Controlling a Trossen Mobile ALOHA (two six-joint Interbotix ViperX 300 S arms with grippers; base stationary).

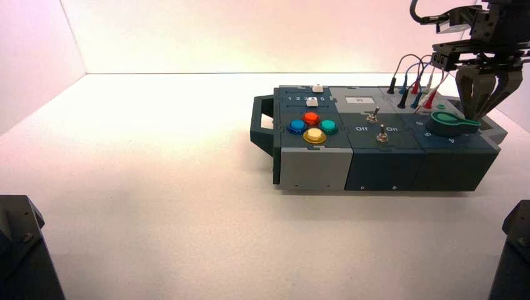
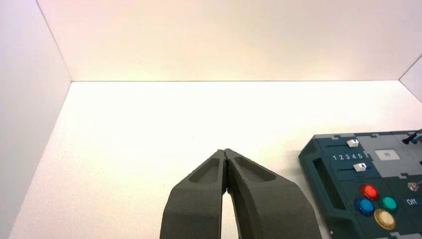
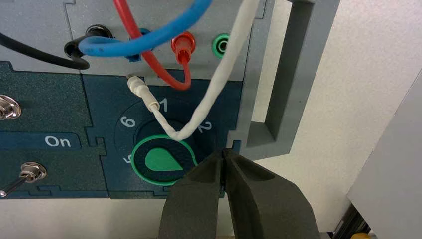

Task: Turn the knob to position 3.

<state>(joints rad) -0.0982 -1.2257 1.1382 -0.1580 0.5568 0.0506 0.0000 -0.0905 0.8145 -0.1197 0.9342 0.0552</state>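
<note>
The dark-green knob (image 1: 451,125) sits on top of the box (image 1: 375,169) at its right end, its pointer arm reaching toward the right. My right gripper (image 1: 481,115) hangs over that pointer end. In the right wrist view the gripper (image 3: 224,152) is shut, tips together, right beside the knob's round dial (image 3: 161,160); the teardrop's point faces the fingers and the pointer arm is hidden under them. Numbers 1, 2 and 6 show around the dial. My left gripper (image 2: 225,151) is shut and empty, parked over the bare table left of the box.
A loose white wire (image 3: 199,119) lies across the dial by 1 and 2; red, blue and black wires (image 1: 412,87) plug in behind it. Toggle switches (image 1: 372,116), coloured push buttons (image 1: 312,127) and sliders (image 1: 317,88) lie further left. A grey handle (image 3: 288,89) ends the box.
</note>
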